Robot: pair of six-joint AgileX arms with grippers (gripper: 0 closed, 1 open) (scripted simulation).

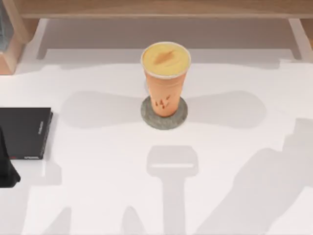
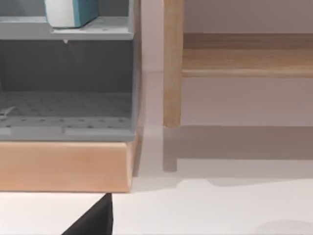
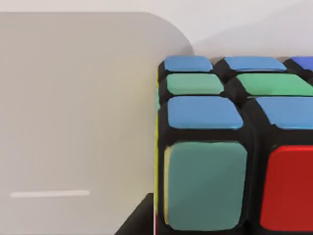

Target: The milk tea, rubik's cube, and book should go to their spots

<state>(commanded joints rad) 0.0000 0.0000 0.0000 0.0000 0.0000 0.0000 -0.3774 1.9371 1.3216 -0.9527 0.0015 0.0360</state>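
Centrally on the white worktop (image 1: 98,196), the milk tea (image 1: 165,78) stands upright on the round grey coaster (image 1: 164,113), its base inside the coaster's rim. At the worktop's left edge lies the flat black book (image 1: 24,132), spine lettering facing right. A dark piece of the left arm (image 1: 7,169) overlaps the black book's near corner at the frame's left edge; the left claw's state cannot be told.

Left wrist view: grey shelf unit (image 2: 68,78) set in a wooden frame (image 2: 63,166), standing on the worktop. On the upper shelf sits the teal book (image 2: 73,11), pale edge outward, seen only in part. A wooden post (image 2: 172,63) stands just beside the shelf unit. A black corner (image 2: 95,220) shows at the picture's low edge; cannot tell whether it is the black book or the arm.

Right wrist view: cube (image 3: 230,147) very close to the camera, blue, green, red and a sliver of yellow facelets visible on a black body. It sits beside a pale grey shadow (image 3: 73,107) with a rounded corner. Cube is right up at the right claw's position, but contact and the claw's state cannot be told.
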